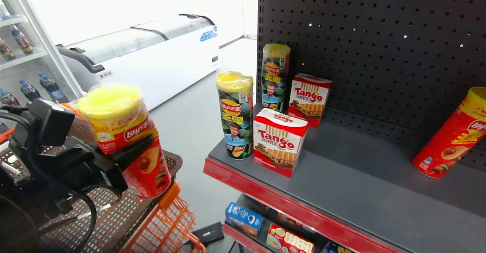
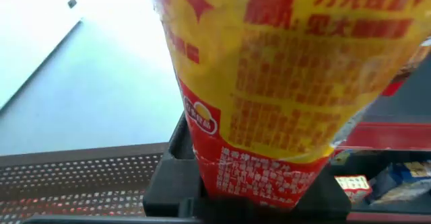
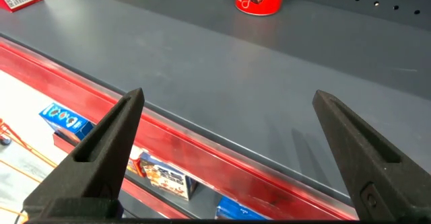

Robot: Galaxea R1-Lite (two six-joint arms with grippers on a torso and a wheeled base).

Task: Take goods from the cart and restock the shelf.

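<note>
My left gripper [image 1: 127,152] is shut on a red chip can with a yellow lid [image 1: 117,120], held upright above the orange cart [image 1: 167,219], left of the shelf. In the left wrist view the can [image 2: 283,83] sits clamped between the dark fingers [image 2: 172,177]. The grey shelf board [image 1: 353,184] carries two dark green chip cans [image 1: 235,114], two red-and-white wafer boxes [image 1: 279,141] and another red chip can [image 1: 452,135] at the far right. My right gripper [image 3: 229,157] hangs open over the shelf's red front edge [image 3: 202,143], holding nothing.
A black pegboard [image 1: 379,36] backs the shelf. The lower shelf holds boxed goods [image 1: 243,219]. A white chest freezer [image 1: 152,55] stands behind the cart and a drinks fridge [image 1: 22,55] at far left. The shelf board between the boxes and the right can is bare.
</note>
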